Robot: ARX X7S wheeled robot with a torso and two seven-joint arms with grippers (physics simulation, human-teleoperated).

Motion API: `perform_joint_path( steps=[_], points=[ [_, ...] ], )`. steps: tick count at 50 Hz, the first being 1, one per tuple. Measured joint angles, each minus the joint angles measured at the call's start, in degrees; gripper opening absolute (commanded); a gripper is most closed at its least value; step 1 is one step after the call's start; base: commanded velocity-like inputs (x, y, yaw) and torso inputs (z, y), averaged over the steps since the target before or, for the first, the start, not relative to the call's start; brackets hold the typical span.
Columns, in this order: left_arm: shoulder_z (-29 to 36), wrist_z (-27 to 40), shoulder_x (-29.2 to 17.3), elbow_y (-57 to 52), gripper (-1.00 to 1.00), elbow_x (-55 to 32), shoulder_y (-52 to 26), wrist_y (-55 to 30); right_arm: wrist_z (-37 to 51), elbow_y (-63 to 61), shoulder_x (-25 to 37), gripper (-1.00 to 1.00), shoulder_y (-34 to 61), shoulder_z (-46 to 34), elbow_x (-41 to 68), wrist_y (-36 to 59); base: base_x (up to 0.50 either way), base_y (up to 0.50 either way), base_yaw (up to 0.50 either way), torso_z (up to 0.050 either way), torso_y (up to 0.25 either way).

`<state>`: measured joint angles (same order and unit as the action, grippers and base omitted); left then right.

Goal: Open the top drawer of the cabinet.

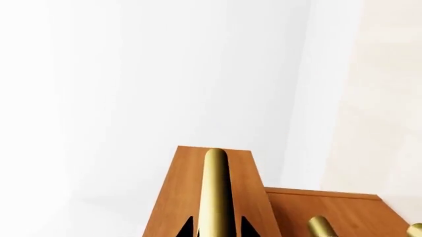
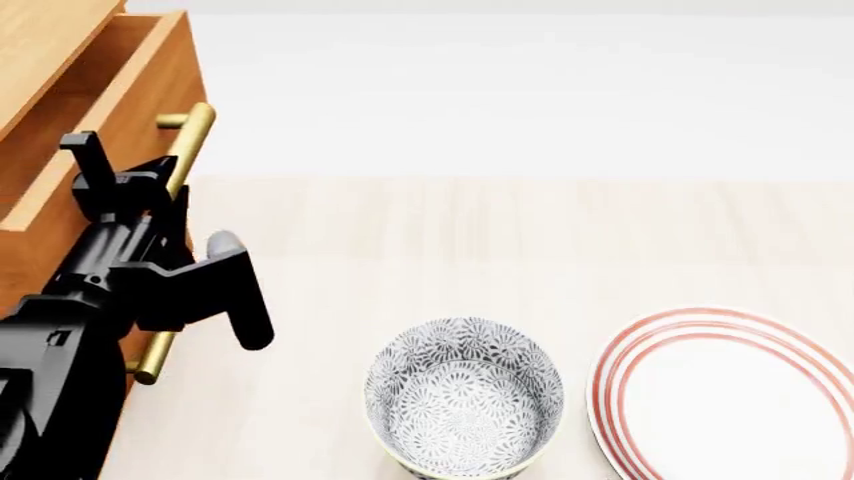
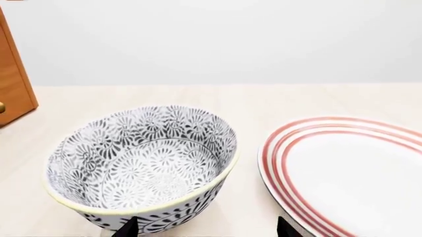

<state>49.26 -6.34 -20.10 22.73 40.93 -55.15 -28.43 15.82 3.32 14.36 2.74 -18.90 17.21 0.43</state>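
The orange-brown cabinet [image 2: 40,40] stands at the left edge of the head view. Its top drawer [image 2: 134,110] is pulled partly out, and its lighter wood inside shows. My left gripper [image 2: 127,185] is at the drawer's brass bar handle [image 2: 190,140]. In the left wrist view the two black fingertips [image 1: 188,228] sit tight on either side of that handle [image 1: 215,187], against the drawer front [image 1: 175,197]. My right gripper [image 3: 207,229] is open and empty, low over the table beside the patterned bowl.
A black-and-white patterned bowl [image 2: 463,395] and a red-rimmed white plate [image 2: 734,400] sit on the pale wood table [image 2: 534,240]. The handles of the lower drawers [image 1: 321,227] show below the top one. Another brass bar end [image 2: 151,362] shows under my left arm.
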Motion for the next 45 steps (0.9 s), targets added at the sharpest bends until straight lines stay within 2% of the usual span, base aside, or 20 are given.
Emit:
perform_joint_path(
  steps=[16, 44, 45],
  points=[
    [0.7, -1.0, 2.2, 0.1, -1.00, 2.5, -0.1, -0.8, -0.3, 0.2, 0.2, 1.00, -0.1, -0.2, 0.9, -0.2, 0.00, 0.00, 0.00, 0.000, 0.000],
    [3.6, -4.0, 4.6, -3.9, -1.00, 1.6, -0.6, -1.7, 0.3, 0.1, 0.5, 1.00, 0.3, -0.2, 2.0, 0.1, -0.01, 0.00, 0.00, 0.000, 0.004],
    [3.6, -4.1, 4.6, -4.0, 1.00, 1.6, -0.6, -1.8, 0.3, 0.1, 0.6, 1.00, 0.3, -0.2, 2.0, 0.1, 0.00, 0.00, 0.00, 0.000, 0.000]
  ],
)
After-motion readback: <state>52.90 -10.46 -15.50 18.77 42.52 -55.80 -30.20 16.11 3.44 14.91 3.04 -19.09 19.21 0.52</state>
